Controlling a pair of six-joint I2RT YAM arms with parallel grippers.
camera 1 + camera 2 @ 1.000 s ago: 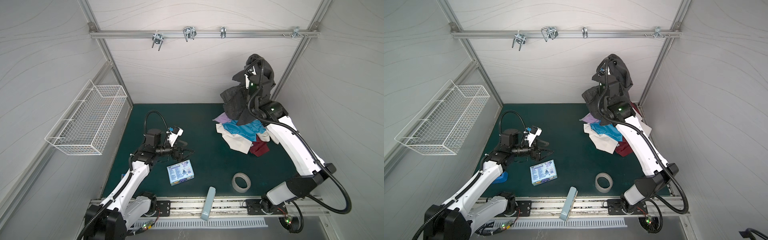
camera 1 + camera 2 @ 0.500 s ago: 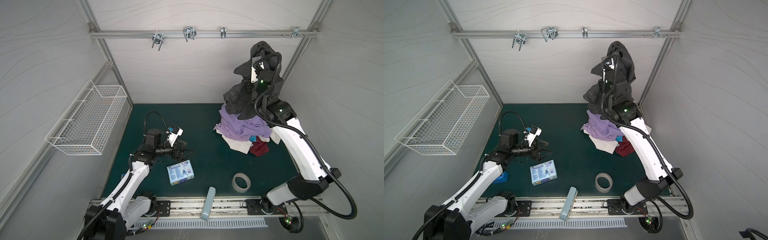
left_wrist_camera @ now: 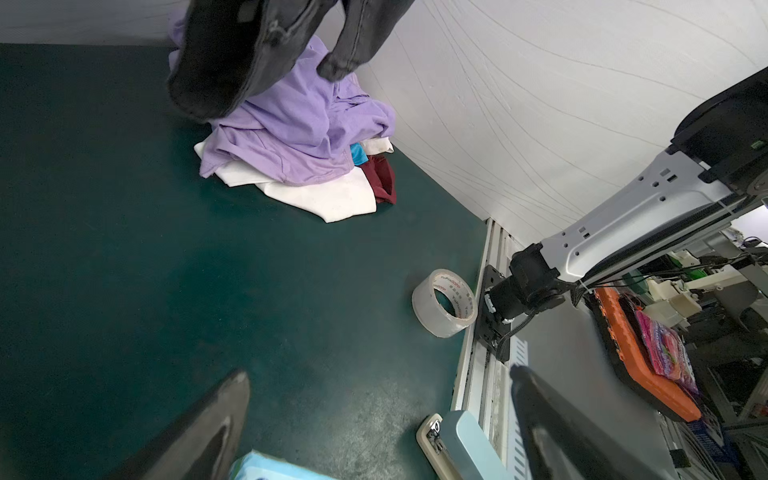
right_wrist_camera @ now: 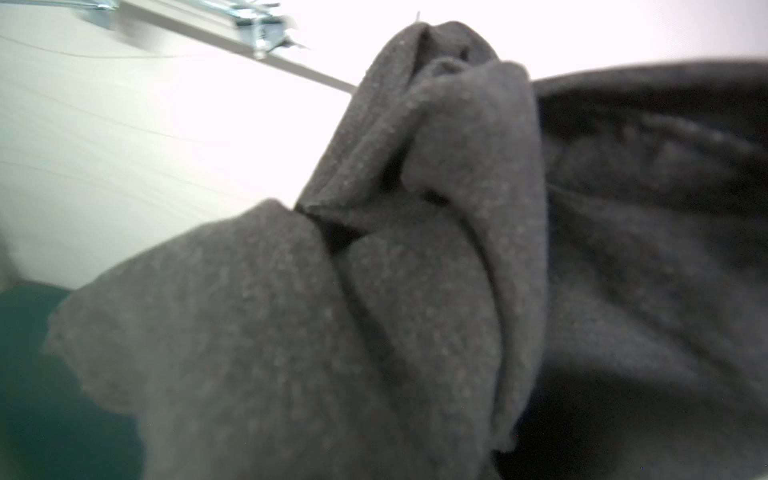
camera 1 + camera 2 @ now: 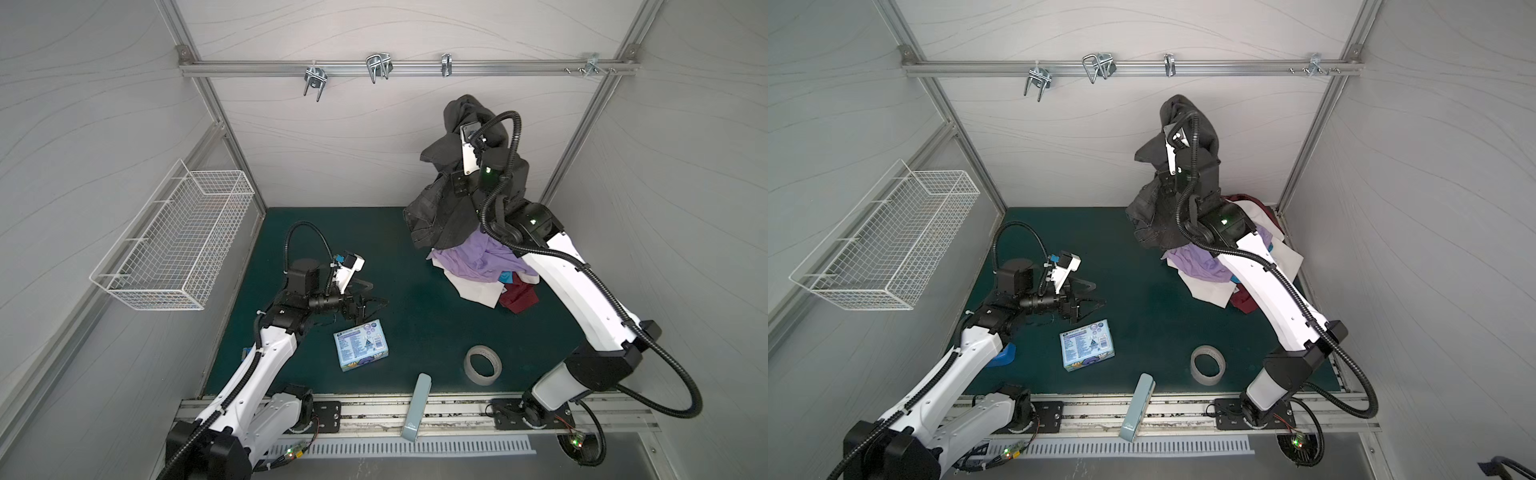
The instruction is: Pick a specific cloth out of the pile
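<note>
In both top views we see the cloth (image 5: 440, 216) hanging high over the pile (image 5: 478, 262), back right of the surface (image 5: 395, 270); right jaws hidden, pinched on it. Left wrist: left jaws wide, empty. Right wrist: the cloth (image 4: 415, 291) fills view.

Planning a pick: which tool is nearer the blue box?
Left. The left tool hovers beside the blue box; the right tool is high by the back wall, shut on the cloth.
</note>
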